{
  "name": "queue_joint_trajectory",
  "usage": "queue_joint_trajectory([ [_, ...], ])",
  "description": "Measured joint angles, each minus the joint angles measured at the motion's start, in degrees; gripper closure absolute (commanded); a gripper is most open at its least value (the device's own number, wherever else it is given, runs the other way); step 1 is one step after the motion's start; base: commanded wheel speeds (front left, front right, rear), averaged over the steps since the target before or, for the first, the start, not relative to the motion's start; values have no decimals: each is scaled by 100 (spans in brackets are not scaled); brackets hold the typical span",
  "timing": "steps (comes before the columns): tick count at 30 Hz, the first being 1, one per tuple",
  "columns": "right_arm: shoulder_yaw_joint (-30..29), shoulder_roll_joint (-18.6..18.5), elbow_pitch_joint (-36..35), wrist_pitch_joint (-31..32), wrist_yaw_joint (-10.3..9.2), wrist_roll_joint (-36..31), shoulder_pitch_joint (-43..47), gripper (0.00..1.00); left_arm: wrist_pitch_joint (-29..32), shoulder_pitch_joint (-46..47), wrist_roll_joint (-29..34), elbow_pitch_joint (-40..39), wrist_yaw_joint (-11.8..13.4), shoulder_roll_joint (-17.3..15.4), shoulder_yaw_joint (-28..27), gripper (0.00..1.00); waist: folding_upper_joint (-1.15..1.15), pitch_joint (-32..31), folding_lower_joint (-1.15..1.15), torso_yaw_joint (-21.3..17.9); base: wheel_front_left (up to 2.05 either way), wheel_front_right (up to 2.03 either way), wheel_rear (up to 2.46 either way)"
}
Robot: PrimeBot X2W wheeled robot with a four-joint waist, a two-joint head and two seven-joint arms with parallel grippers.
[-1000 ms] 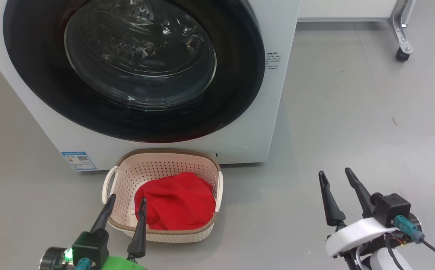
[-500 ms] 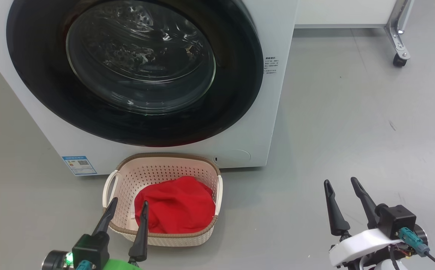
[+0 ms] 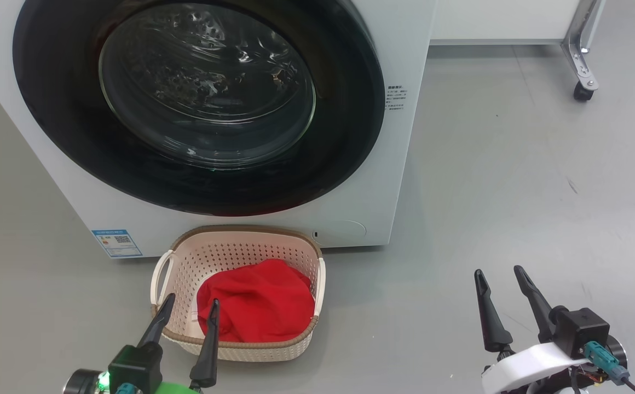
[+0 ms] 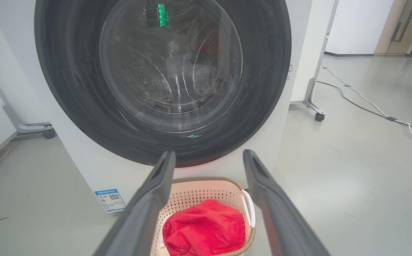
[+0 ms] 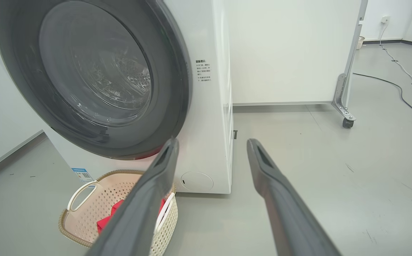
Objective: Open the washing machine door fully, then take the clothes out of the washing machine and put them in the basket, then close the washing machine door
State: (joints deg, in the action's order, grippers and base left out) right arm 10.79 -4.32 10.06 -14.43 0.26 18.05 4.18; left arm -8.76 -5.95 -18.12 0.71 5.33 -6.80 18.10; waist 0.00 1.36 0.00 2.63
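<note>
You had the washing machine door [image 3: 197, 104] sitting flush against the front of the washing machine [image 3: 399, 164]. It was a wide round ring of glossy black around a bulging bowl of clear glass, and the dimpled, perforated steel of the drum showed through the glass. The clothes [image 3: 257, 300] lay out of the washing machine as a crumpled heap of soft bright red fabric in the basket [image 3: 241, 241]. The basket stood on the floor just in front of the washing machine, under the lowest arc of the door. It was a rounded cream plastic rectangle with perforated walls, a brown woven-look rim and a white loop handle at each side.

The washing machine was a boxy cabinet of smooth white panels, with a small blue label sticker [image 3: 116, 242] low on its front and a round flap near the bottom corner. Your left gripper [image 3: 193, 298] hung in front of the washing machine at the basket's near side, its two long, dark, tapered fingers spread apart and grasping nothing. Your right gripper [image 3: 497, 270] was likewise released and empty, in front of the washing machine and off to the robot's right, over the smooth grey floor [image 3: 514, 191]. Behind the washing machine on that side stood a metal leg with a black caster [image 3: 581, 92].
</note>
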Motion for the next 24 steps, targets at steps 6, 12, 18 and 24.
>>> queue_joint_trajectory([
  [6,0,0,-54,0,-3,-1,19,0,14,-1,0,-47,0,-9,2,0,0,-9,0,-3,0,0,0],
  [12,1,1,-112,0,-42,-1,101,0,22,-3,0,-79,0,-10,5,0,0,-10,0,-5,0,0,0],
  [18,1,0,-151,0,-43,-1,107,0,47,-5,0,-92,0,-11,8,0,0,-15,0,-5,0,0,0],
  [24,1,0,-193,0,-43,-1,110,100,63,-6,-2,-110,0,-11,24,100,0,-22,0,-2,0,0,0],
])
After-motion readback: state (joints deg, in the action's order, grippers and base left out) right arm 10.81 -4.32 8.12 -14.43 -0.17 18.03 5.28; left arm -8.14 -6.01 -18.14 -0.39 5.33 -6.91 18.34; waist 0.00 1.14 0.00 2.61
